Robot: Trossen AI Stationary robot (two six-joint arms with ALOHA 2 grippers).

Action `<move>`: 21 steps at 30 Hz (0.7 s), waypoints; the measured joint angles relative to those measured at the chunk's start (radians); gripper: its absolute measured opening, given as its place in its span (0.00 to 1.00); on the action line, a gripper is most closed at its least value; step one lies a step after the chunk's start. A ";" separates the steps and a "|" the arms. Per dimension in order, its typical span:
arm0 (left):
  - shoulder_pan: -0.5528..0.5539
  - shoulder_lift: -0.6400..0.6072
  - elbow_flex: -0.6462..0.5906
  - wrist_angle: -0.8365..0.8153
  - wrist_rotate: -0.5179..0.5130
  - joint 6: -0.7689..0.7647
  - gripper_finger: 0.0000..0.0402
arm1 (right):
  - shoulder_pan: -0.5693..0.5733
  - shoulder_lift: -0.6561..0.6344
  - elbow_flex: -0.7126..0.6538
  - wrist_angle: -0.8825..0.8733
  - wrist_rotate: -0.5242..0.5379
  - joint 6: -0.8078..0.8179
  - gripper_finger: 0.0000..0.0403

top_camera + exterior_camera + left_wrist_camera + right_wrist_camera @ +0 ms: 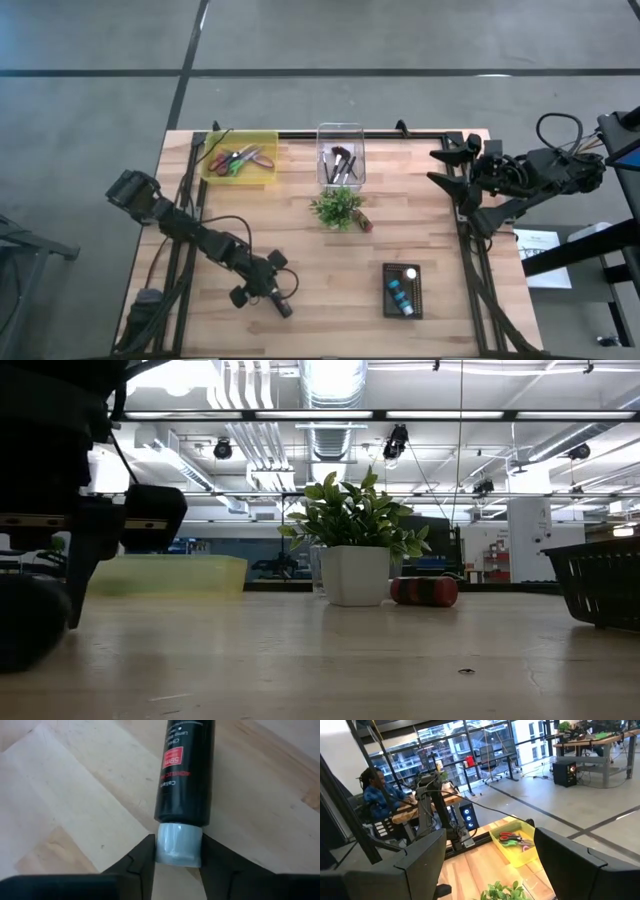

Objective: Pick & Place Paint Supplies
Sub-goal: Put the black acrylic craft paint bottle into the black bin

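A black paint tube [185,775] with a red label and a pale cap lies flat on the wooden table, its cap end toward my left gripper [177,857]. That gripper is low over the near middle of the table [283,303], with a finger on each side of the cap. In the high view the tube's dark body sticks out from under the gripper. My right gripper [490,865] hangs open and high over the table's right edge [445,167], holding nothing. My left gripper pinches the tube's pale cap [179,847] between its two fingers, one on each side. The fingers slant down and lie in line with the tube, which stretches away from them. The tube's body rests flat on the table.
A yellow tray [262,140] with scissors and a clear box [341,130] with brushes stand at the far edge. A potted plant [337,207] and a brown tube [362,222] sit mid-table. A black tray [418,300] at the near right holds tubes.
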 joint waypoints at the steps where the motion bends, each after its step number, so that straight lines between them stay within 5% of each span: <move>1: 0.000 -0.001 0.000 0.000 -0.003 -0.010 0.30 | 0.000 0.000 0.000 0.000 0.000 0.000 0.75; 13: 0.002 -0.002 0.122 -0.071 -0.113 -0.077 0.30 | 0.000 0.043 -0.002 -0.001 -0.045 -0.021 0.75; 21: 0.071 -0.004 0.297 -0.204 -0.319 -0.077 0.30 | 0.001 0.098 -0.002 -0.074 -0.088 -0.021 0.75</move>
